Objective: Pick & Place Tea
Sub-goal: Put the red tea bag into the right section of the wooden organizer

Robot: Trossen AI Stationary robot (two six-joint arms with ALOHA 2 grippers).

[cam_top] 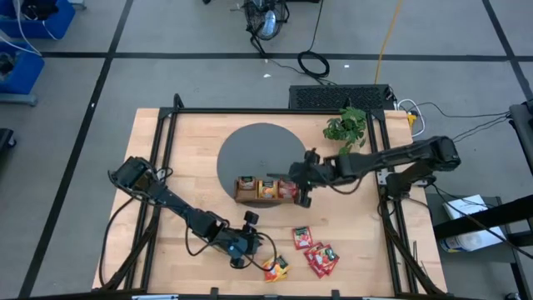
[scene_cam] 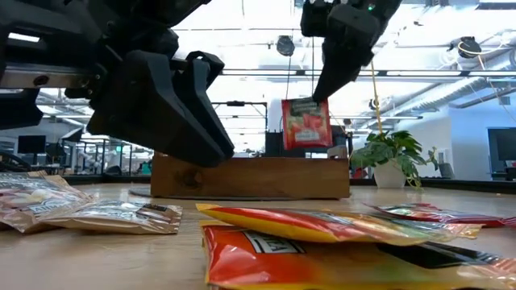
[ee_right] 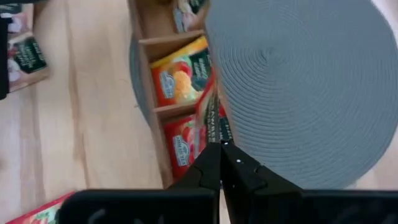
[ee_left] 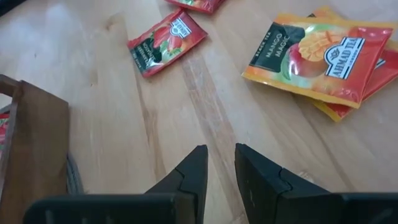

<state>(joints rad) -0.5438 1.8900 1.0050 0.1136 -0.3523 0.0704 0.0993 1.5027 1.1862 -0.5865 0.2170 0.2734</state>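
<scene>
Orange sachets (scene_cam: 322,229) lie nearest you on the tabletop (cam_top: 166,167); your right claw (scene_cam: 322,97) pinches a red sachet (scene_cam: 305,123) above the tray (scene_cam: 250,177); left claw (ee_left: 221,168) hovers released nearby.

I see grey floor (cam_top: 191,33) with dark seams, cables (cam_top: 312,62) behind my desk (cam_top: 166,158), bright ceiling lights (scene_cam: 472,44).
</scene>
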